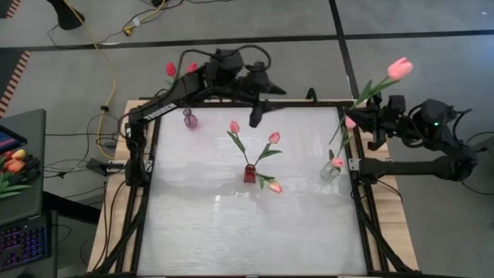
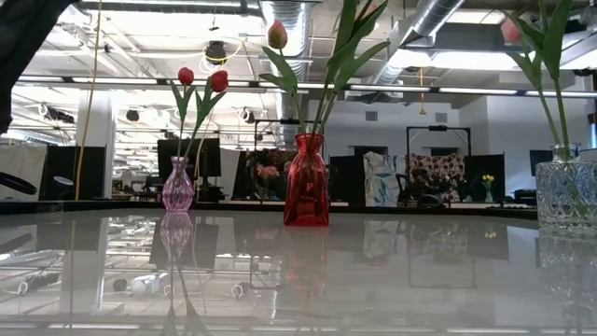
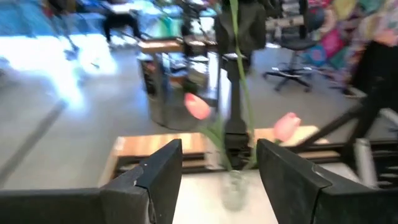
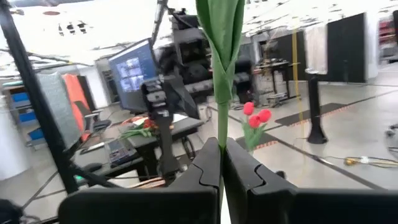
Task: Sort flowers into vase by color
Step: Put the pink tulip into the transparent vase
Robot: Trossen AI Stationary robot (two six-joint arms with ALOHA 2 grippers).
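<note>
A pink tulip with its head [image 1: 400,68] and green stem is in my right gripper [image 1: 361,116], over the table's far right corner; the gripper is shut on the stem. My left gripper [image 1: 255,116] hangs open over the far edge, touching nothing; its wrist view looks between the fingers [image 3: 166,167] at the clear vase [image 3: 233,190]. That clear vase [image 1: 330,170] holds two pink tulips. The red vase [image 1: 250,173] holds three orange-pink tulips, and the small purple vase [image 1: 190,120] holds two red ones [image 2: 203,79]. My right gripper [image 4: 221,162] pinches the tulip's green stem [image 4: 222,127] between its two shut fingers, which lie across the stem. The stem and its leaf [image 4: 222,25] rise above the fingers. The tulip is lifted off the table; its lower end hangs free below the fingers.
All three vases stand on the white table: purple far left, red in the middle, clear glass at the right edge [image 2: 564,191]. A bunch of orange tulips [image 1: 14,162] lies on a side desk left of the table. The near half of the table [image 1: 247,239] holds nothing.
</note>
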